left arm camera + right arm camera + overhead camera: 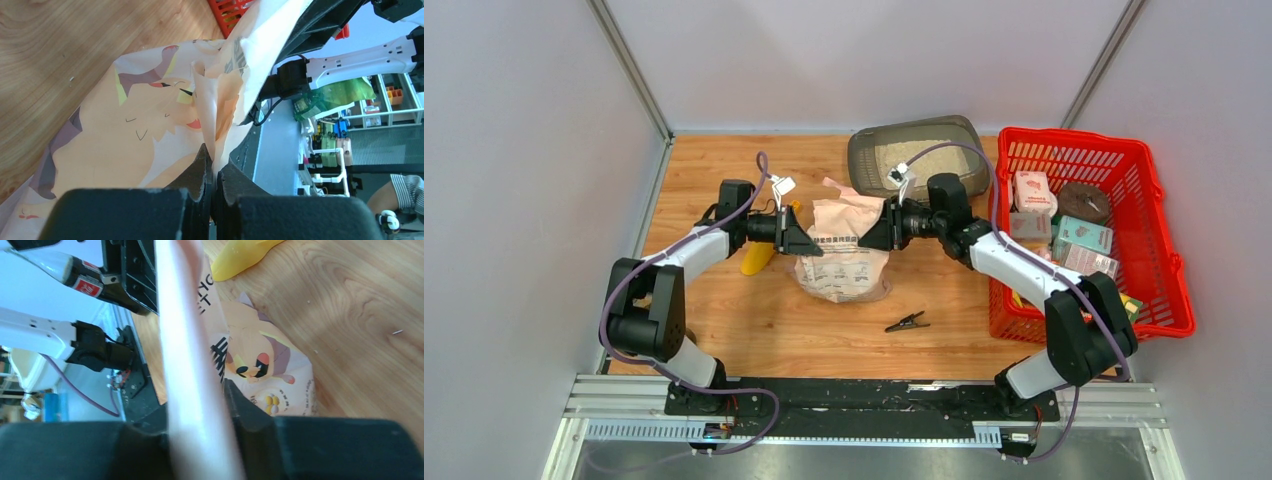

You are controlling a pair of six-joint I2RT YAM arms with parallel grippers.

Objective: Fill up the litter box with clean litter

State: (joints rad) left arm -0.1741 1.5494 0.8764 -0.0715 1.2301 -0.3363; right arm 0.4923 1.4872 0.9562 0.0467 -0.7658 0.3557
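The litter box [860, 152] lies at the back of the table with clean litter [927, 158] spread inside it. In the middle stands a pale printed litter bag [844, 262]. My left gripper [812, 244] is shut on the crumpled film at the bag's upper left; in the left wrist view its jaws [216, 162] pinch that film [210, 120]. My right gripper [872, 232] is closing on the bag's upper right. In the right wrist view a pale strip of the bag [187, 365] fills the gap between its fingers [200, 400].
A yellow scoop [757, 258] lies just left of the bag, partly under the left gripper. A black clip [907, 322] rests on the wood in front of the bag. A red mesh basket [1169, 250] with several packages stands at the right.
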